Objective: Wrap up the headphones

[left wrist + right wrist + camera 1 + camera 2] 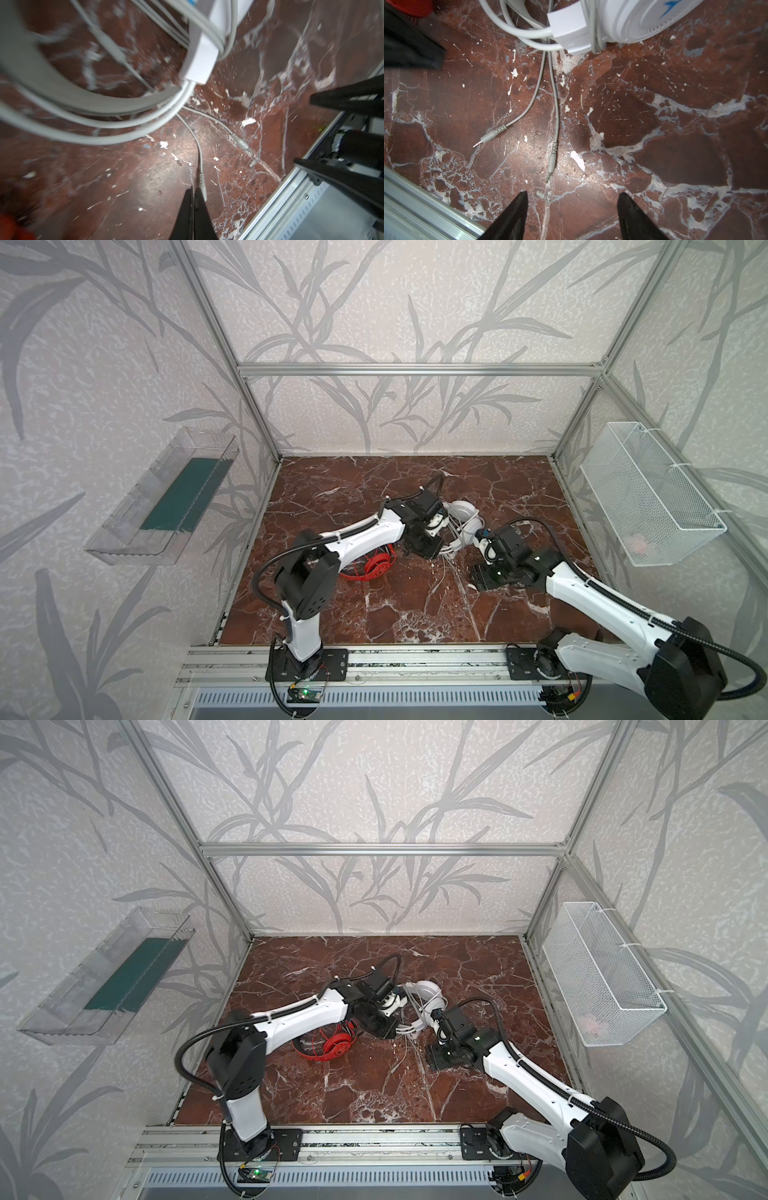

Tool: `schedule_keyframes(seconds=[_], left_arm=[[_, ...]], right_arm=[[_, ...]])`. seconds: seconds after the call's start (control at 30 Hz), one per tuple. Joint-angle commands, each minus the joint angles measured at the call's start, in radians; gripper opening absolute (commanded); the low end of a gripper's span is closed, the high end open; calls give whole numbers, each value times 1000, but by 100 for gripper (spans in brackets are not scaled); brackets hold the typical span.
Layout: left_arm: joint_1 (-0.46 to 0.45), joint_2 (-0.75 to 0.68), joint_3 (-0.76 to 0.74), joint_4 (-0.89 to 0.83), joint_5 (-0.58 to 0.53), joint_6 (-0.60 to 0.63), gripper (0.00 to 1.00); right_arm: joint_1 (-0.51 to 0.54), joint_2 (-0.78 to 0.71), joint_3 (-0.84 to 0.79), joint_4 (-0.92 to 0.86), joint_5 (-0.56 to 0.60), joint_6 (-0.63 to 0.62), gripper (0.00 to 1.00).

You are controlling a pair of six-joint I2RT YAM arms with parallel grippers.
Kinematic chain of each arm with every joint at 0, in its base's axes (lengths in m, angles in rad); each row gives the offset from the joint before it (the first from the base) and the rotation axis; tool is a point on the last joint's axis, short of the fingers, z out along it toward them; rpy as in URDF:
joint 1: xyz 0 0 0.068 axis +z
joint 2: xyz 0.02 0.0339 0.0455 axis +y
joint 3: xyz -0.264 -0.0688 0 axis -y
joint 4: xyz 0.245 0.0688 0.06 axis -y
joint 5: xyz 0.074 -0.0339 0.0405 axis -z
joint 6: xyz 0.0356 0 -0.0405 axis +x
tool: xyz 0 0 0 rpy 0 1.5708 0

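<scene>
white headphones (463, 510) mid bench (374, 614), cable (517, 31) looped round the band
left end effector (193, 191) clenched on nothing, right end effector (573, 193) released over the bench; both plug ends (552, 160) lie loose on it. red headphones (376, 566) lie left of the white pair.

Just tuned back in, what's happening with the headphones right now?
The robot is working on the white headphones mid-table. Its cable is looped round the band, but two plug ends lie loose on the table. The right gripper hovers near them, jaws open; the left gripper is shut, seemingly empty. The red headphones lie apart on the left, untouched.
</scene>
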Motion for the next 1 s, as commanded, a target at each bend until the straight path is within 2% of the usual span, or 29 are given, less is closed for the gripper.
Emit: schedule_keyframes(seconds=[0.0, 0.07, 0.1, 0.13, 0.2, 0.27, 0.4, 0.67, 0.77, 0.97], left_arm=[[98, -118, -60, 36, -50, -82, 10], [160, -178, -101, 55, -73, -100, 19], [186, -207, -121, 66, -102, -106, 28], [207, -236, -148, 75, -166, -131, 37], [241, -285, -195, 103, -245, -139, 49], [284, -326, -241, 149, -286, -157, 62], [364, -358, -279, 171, -274, -200, 71], [416, -409, -332, 161, -281, -195, 86], [436, -421, -349, 166, -261, -192, 92], [457, -430, -364, 161, -233, -178, 93]], right_arm=[[63, 43, 28, 27, 64, 96, 71], [103, 94, 55, 33, 97, 132, 72], [127, 127, 72, 35, 122, 150, 73], [147, 164, 91, 33, 149, 168, 73], [177, 231, 122, 39, 179, 201, 74], [207, 301, 164, 56, 199, 229, 80], [247, 412, 255, 32, 232, 279, 82], [254, 600, 354, -89, 241, 395, 82], [256, 643, 359, -131, 242, 400, 79], [255, 650, 322, -148, 213, 406, 66]])
